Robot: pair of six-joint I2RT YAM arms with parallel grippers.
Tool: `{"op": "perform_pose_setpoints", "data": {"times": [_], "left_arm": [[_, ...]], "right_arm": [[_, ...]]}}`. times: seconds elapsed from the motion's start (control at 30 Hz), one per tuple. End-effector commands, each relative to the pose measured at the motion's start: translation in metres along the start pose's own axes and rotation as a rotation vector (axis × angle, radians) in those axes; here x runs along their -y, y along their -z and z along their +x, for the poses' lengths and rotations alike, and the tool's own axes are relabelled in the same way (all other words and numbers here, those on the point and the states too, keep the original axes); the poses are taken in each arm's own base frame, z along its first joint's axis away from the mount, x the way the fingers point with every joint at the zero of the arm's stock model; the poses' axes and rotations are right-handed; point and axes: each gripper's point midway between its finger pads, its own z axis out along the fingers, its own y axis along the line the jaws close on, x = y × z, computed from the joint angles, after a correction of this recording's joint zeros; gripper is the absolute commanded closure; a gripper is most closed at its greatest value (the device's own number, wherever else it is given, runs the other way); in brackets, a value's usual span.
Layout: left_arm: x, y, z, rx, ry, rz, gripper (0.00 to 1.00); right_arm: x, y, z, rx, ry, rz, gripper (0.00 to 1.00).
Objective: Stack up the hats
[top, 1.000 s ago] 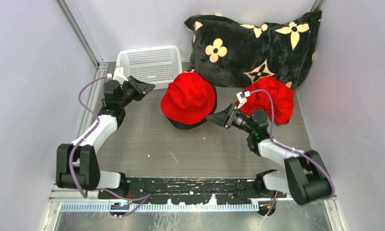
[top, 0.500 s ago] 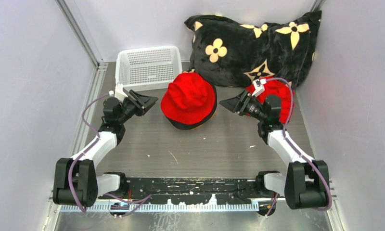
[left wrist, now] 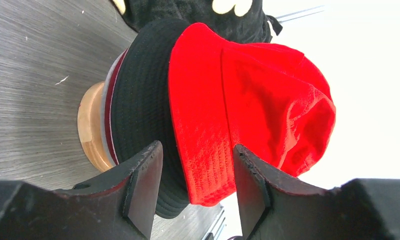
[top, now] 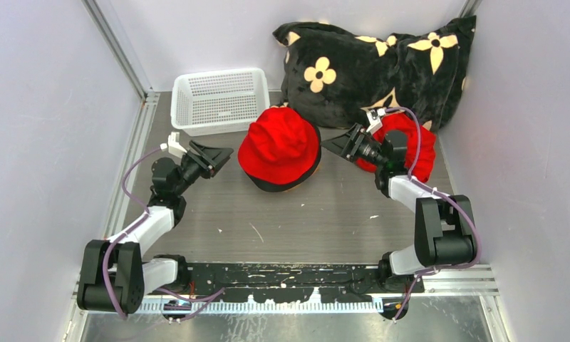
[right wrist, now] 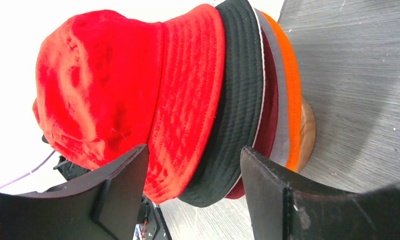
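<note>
A stack of hats sits on a wooden stand (left wrist: pixel 90 130) mid-table. The bright red hat (top: pixel 280 142) is on top, with a black hat (left wrist: pixel 143 110) under it. The right wrist view also shows grey, dark red and orange hat (right wrist: pixel 290 90) brims below. My left gripper (top: pixel 225 153) hangs open just left of the stack, its jaws apart with nothing between them. On the other side, my right gripper (top: pixel 330 144) is open too and empty. A second, crumpled bright red hat (top: pixel 416 146) lies behind the right wrist, partly hidden by it.
A white slatted basket (top: pixel 218 100) stands at the back left. A black cushion with cream flowers (top: pixel 353 64) leans against the back wall. White walls close in both sides of the table.
The left gripper has opened and come down from the basket toward the stack's left side. The right arm has swung back and rightward, bringing its gripper to the stack's right side.
</note>
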Motion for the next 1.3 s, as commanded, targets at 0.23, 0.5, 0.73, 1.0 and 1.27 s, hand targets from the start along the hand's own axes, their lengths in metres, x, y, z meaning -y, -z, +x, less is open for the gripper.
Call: {"op": "perform_pose_setpoints", "data": {"times": [0.23,0.5,0.73,1.0,1.27], "left_arm": [[0.011,-0.004,0.000,-0.003,-0.006,0.128,0.47],[0.003,-0.015,0.004,-0.020,0.008,0.148,0.47],[0.008,-0.025,0.008,-0.017,0.040,0.234,0.49],[0.008,-0.033,0.019,-0.029,0.033,0.265,0.51],[0.014,-0.032,0.020,-0.016,0.015,0.277,0.58]], "right_arm": [[-0.037,-0.009,-0.041,0.075,0.106,-0.121,0.28],[-0.043,-0.014,-0.051,0.086,0.105,-0.146,0.28],[-0.041,-0.016,-0.053,0.085,0.101,-0.147,0.29],[-0.039,-0.018,-0.053,0.082,0.098,-0.147,0.29],[-0.036,-0.019,-0.051,0.076,0.092,-0.152,0.29]]}}
